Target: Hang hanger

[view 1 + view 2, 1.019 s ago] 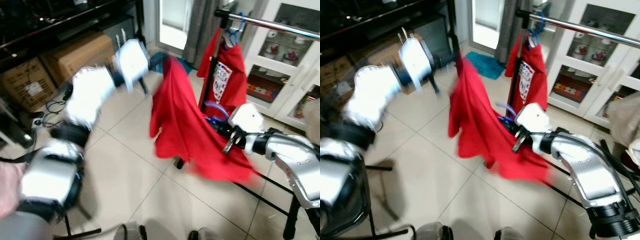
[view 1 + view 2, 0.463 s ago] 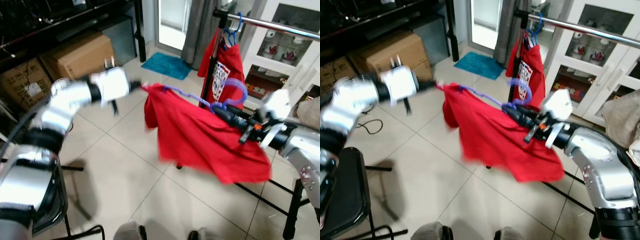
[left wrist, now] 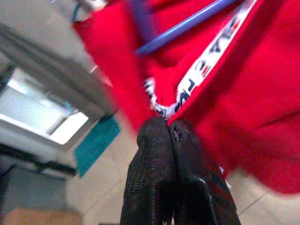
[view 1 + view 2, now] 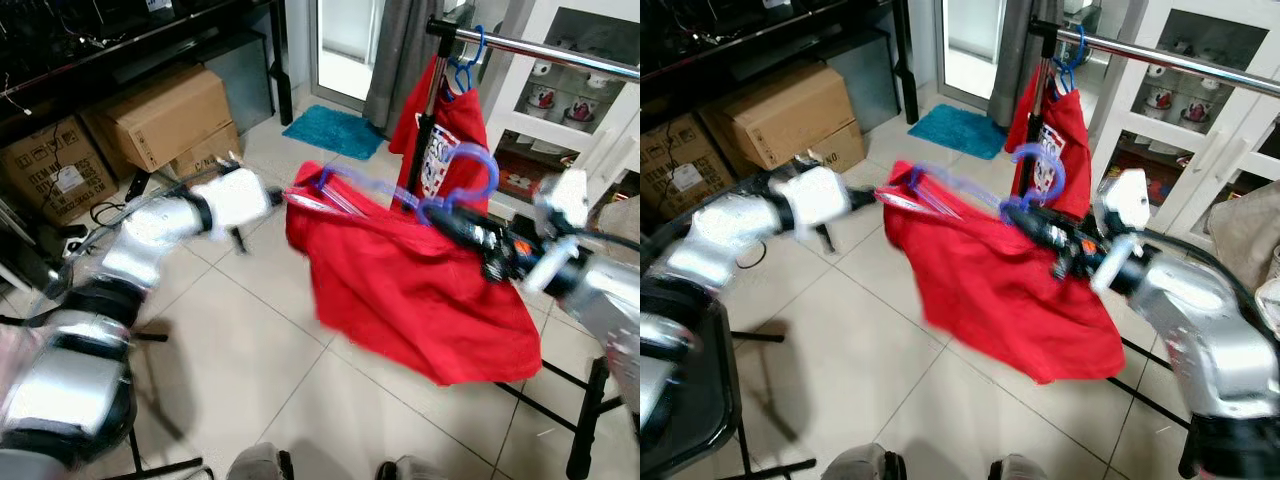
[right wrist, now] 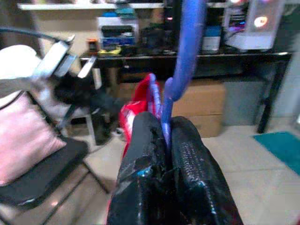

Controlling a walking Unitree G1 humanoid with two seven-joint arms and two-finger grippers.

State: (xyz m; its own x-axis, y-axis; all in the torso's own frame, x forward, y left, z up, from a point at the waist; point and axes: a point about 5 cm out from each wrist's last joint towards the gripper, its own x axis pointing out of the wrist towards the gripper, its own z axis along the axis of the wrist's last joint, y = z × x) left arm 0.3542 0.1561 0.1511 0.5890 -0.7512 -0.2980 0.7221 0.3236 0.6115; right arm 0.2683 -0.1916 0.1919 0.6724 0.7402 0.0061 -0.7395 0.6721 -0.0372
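A translucent purple plastic hanger (image 4: 1025, 178) carrying a loose red T-shirt (image 4: 1010, 290) is held in mid-air between the two arms, near and left of the chrome clothes rail (image 4: 1170, 58) at the far right, where another red shirt on a blue hanger (image 4: 1055, 125) already hangs. The right gripper (image 5: 165, 140) is pinched tight on the hanger's neck just below the hook; the left gripper (image 3: 169, 129), fingers pressed together, nips the shirt's white-lettered collar band (image 3: 201, 70) at the left end. The step in hand appears to be working the collar over the hanger's left end; the next move calls for pulling the collar up and over the hanger's left arm. The wrist views confirm both grips, which the blurred head views leave unclear; the head views alone place the rail and the beige tiled floor (image 4: 250, 340).
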